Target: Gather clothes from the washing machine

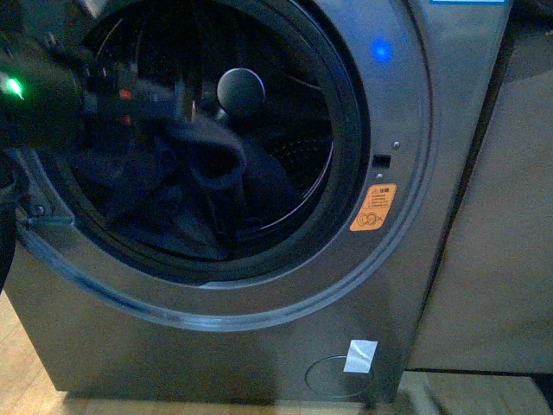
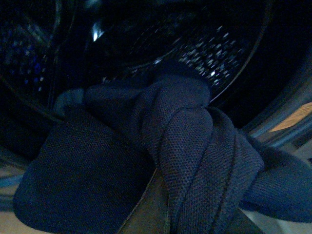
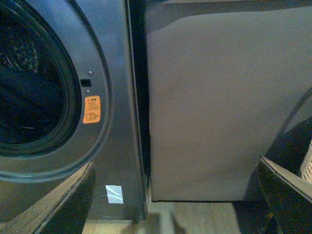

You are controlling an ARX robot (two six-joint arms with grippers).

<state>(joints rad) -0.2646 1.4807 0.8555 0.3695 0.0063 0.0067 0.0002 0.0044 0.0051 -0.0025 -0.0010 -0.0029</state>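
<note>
Front view: the washing machine [image 1: 259, 303] is a grey metallic front-loader with its porthole open. A blue indicator light [image 1: 380, 50] glows at 2 o'clock of the opening and an orange warning sticker [image 1: 373, 207] sits at 4 o'clock. The clothes [image 1: 203, 186] are a dark navy, near-black mass of plain, limp fabric. They fill the drum from 9 o'clock round to 6 o'clock, and one fold rises towards the middle. The left gripper [image 1: 177, 108] reaches in from 9 o'clock, blurred, and touches the top of that raised fold. A white label [image 1: 360, 355] is stuck low on the front panel. A grey cabinet [image 1: 492, 216] stands just beside the machine at 3 o'clock.

Left wrist view: the fabric shows a fine mesh weave and is gathered into tight creases. It bunches over a finger [image 2: 151, 209], and the gripper is clamped on the bundle. The perforated steel drum [image 2: 204, 48] glints behind it.

Right wrist view: the right gripper [image 3: 175, 163] hangs outside the machine, facing the seam between machine and cabinet. Its jaws are spread wide and hold nothing. It is well apart from the clothes, which cannot be made out in the dark drum here.
</note>
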